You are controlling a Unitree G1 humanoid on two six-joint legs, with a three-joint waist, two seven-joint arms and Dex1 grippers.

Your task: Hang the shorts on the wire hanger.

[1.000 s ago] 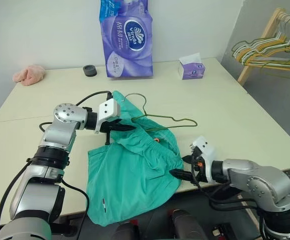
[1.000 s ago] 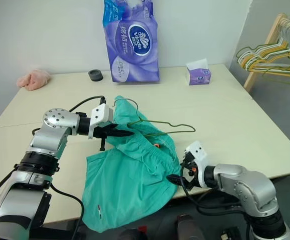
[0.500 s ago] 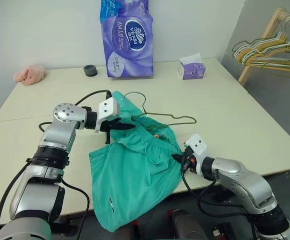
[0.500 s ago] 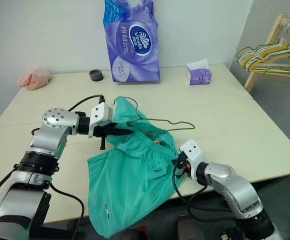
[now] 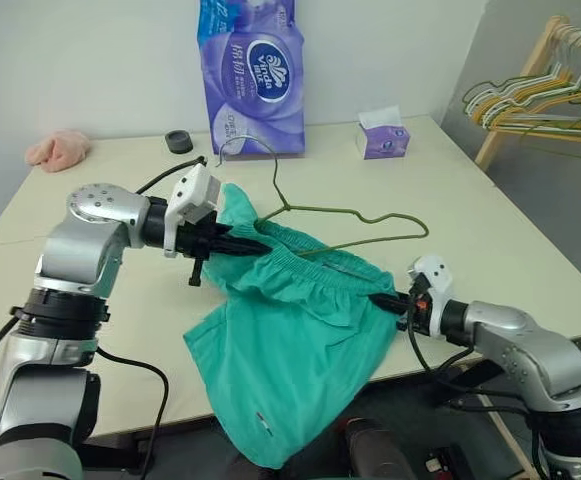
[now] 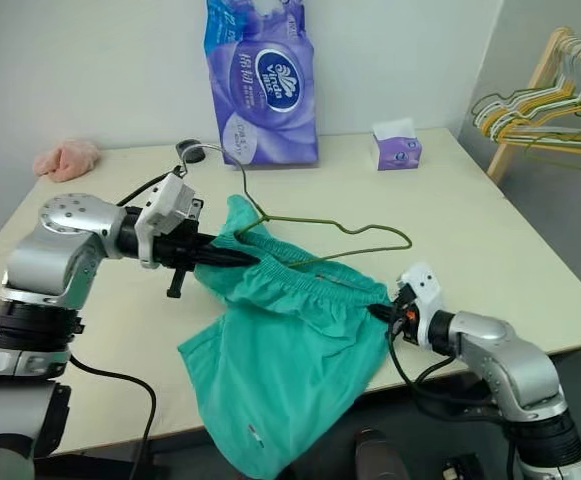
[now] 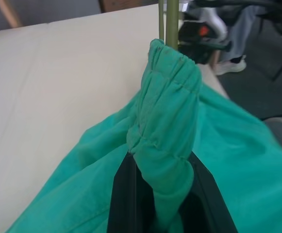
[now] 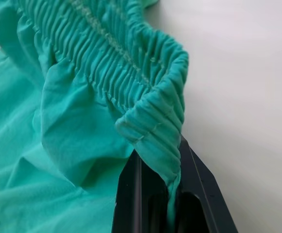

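The teal-green cloth shorts (image 5: 290, 340) sit at frame centre — the thin olive-green wire hanger (image 5: 355, 218) just above, its hook upper-centre.

Soft matt cloth shorts (image 5: 300, 350) (gathered waistband), thin wire hanger (image 5: 370, 215), smooth matt table (image 5: 490, 220).

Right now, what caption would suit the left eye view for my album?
Both sets of black fingers stretch the teal shorts by the waistband, wire hanger threaded inside.

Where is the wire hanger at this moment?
The wire hanger is mid-table, between the grippers, its lower bar inside the shorts waistband, hook rising before the purple tissue pack.
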